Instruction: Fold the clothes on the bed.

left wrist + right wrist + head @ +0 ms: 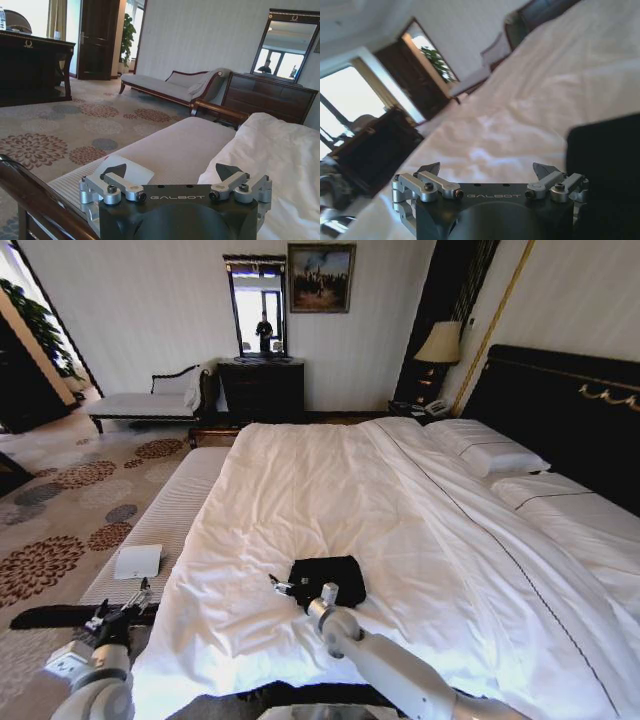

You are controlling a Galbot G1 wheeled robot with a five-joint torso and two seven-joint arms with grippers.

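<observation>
The clothes (328,578) are one black T-shirt, lying as a small compact rectangle on the white duvet near the foot of the bed (330,480). My right gripper (282,588) hovers just off the shirt's left edge, fingers open and empty. In the right wrist view the right gripper (487,172) stands open low over the duvet (560,80), with the black fabric (607,165) beside one fingertip. My left gripper (133,605) waits open by the bench end, off the bed. The left wrist view has the left gripper (170,172) facing along the bench beside the duvet edge (280,145).
A pale striped bench (170,510) runs along the bed's left side with a flat white pad (138,561) on it. Pillows (490,455) lie by the dark headboard at right. A chaise (150,400), a dark dresser (262,388) and a lamp (440,343) stand by the far wall.
</observation>
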